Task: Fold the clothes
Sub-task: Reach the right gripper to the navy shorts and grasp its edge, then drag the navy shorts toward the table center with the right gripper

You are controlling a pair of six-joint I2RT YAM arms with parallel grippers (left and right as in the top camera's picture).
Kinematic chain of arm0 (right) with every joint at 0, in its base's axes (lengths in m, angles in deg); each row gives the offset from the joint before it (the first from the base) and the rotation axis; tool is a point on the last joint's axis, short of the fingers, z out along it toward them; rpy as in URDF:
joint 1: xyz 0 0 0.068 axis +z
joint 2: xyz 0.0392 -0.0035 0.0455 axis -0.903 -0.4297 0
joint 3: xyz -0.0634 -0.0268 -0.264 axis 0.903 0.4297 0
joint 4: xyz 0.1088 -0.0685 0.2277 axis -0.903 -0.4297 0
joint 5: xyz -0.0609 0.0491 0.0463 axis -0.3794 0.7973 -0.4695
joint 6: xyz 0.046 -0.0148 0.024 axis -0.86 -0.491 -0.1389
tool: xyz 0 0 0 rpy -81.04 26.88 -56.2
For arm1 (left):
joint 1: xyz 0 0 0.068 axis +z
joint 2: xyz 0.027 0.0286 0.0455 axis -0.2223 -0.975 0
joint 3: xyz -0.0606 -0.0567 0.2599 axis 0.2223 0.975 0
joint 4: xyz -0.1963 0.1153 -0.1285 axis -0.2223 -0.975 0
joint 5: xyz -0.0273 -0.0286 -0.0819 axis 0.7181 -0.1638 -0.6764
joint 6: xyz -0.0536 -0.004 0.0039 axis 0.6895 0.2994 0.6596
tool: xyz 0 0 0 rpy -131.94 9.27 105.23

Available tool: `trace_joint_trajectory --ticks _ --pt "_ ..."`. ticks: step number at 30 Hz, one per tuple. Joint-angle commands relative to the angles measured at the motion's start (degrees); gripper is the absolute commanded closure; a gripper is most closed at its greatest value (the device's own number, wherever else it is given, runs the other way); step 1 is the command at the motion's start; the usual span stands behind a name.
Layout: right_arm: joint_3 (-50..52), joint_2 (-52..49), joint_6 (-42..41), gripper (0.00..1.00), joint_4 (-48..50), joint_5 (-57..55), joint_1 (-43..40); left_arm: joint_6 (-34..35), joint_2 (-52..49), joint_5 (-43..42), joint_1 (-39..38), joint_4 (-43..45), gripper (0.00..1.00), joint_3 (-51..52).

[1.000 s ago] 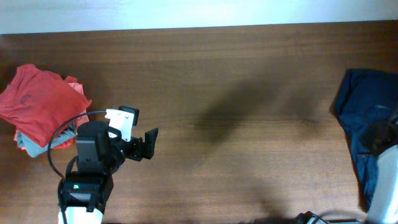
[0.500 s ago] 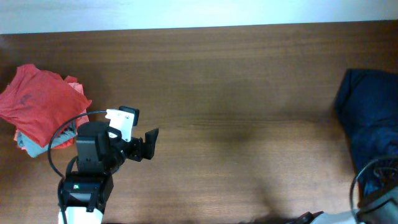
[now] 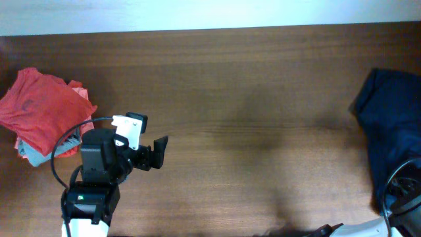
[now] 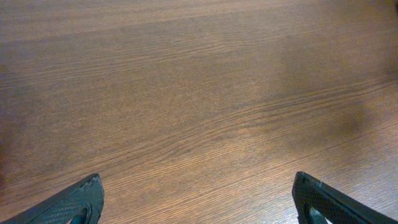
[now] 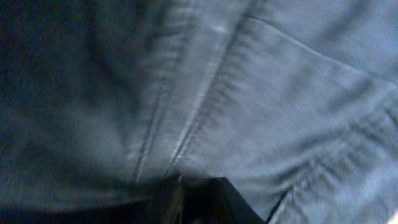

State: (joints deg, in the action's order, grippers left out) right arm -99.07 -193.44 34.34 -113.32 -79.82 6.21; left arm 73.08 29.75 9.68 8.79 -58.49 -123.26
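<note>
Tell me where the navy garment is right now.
In the overhead view the navy garment lies bunched at the table's right edge, far from the red pile on the left; it also fills the right wrist view.

Navy clothes point(image 3: 391, 125); red garment point(image 3: 39, 108); brown table point(image 3: 230, 85).

Brown wood-grain table point(image 3: 250, 85) seen across the whole view, pile of folded clothes laid at nine o'clock, red garment point(image 3: 39, 108) placed on top, coral piece point(image 3: 81, 92) tucked beneath, light blue-grey piece point(image 3: 29, 153) at the bottom, pale strip point(image 3: 197, 13) seen at twelve o'clock
</note>
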Motion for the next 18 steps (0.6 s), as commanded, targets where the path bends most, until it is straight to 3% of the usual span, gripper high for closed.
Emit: trace_joint_trajectory --ticks 1,8,12,18 --pt "3.96 -3.1 4.76 0.77 -0.22 18.88 7.41 0.37 0.2 -1.09 0.22 0.46 0.04 -1.11" --pt "4.7 -3.08 8.76 0.76 -1.22 22.8 26.12 0.37 0.2 -1.07 0.22 0.46 0.04 -1.11" --pt "4.63 -3.1 10.88 0.75 1.22 26.8 41.0 0.37 0.2 -1.07 0.22 0.46 0.04 -1.11" --pt "1.9 -2.99 15.61 0.67 5.29 31.43 55.98 0.39 0.17 -1.09 0.2 0.7 0.01 -1.11"
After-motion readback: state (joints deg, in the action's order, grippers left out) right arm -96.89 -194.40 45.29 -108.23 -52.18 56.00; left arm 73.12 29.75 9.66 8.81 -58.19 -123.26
